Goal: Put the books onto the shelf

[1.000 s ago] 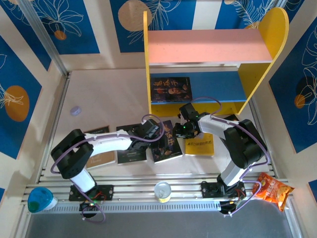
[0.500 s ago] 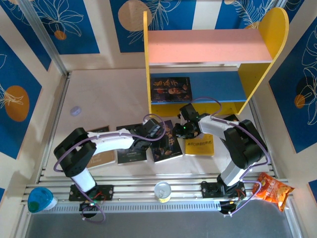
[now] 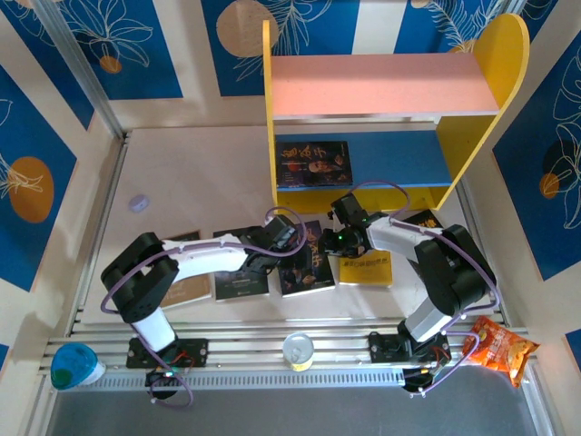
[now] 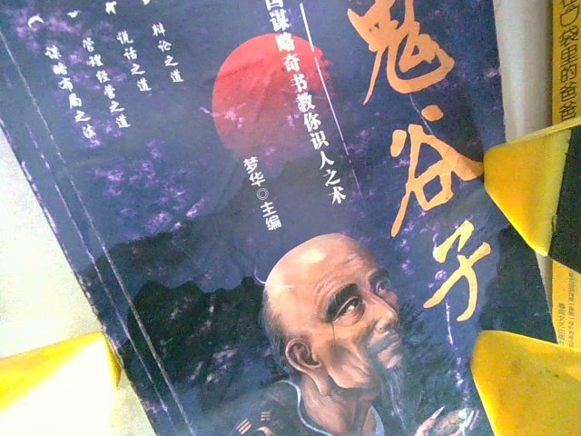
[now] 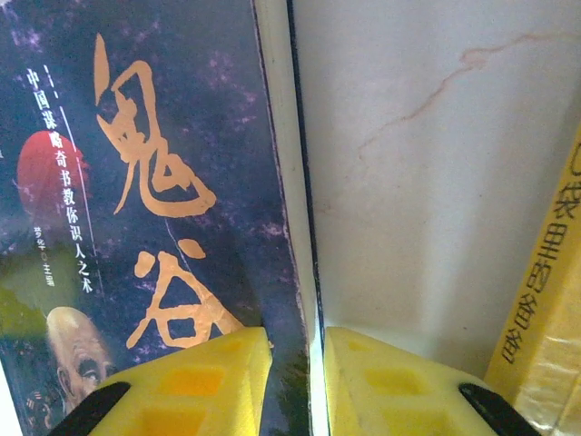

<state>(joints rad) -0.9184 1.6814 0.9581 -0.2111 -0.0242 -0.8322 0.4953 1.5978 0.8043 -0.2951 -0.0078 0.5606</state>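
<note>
**Operator:** One book is on the shelf, right?

**Spotter:** Yes. Your shelved book (image 3: 313, 163) lies flat on the lower board of the shelf (image 3: 508, 54), toward its left side panel. The shelf stands at the far edge of the table (image 3: 200, 173).

**Operator:** And the others?

**Spotter:** You have a row along the near half of the table. Left to right it runs tan book (image 3: 189, 291), black book (image 3: 241, 282), portrait book (image 3: 313, 268), yellow book (image 3: 368, 271). All four lie flat, side by side. Your left arm crosses over the tan and black ones.

**Operator:** What am I holding?

**Spotter:** Your right gripper (image 5: 292, 363) is clenched on the right-hand edge of the portrait book. That edge sits in the narrow gap between its yellow fingers (image 5: 195, 386). The yellow book's edge shows just beside it.

**Operator:** And my left?

**Spotter:** Your left gripper (image 3: 289, 240) is released, with its fingers (image 4: 531, 186) spread wide over the same cover, above the bald, bearded face. You cannot tell whether they touch the cover.

**Operator:** Anything else nearby?

**Spotter:** An orange snack bag (image 3: 497, 350) lies at the near right corner, well apart from your books.
</note>
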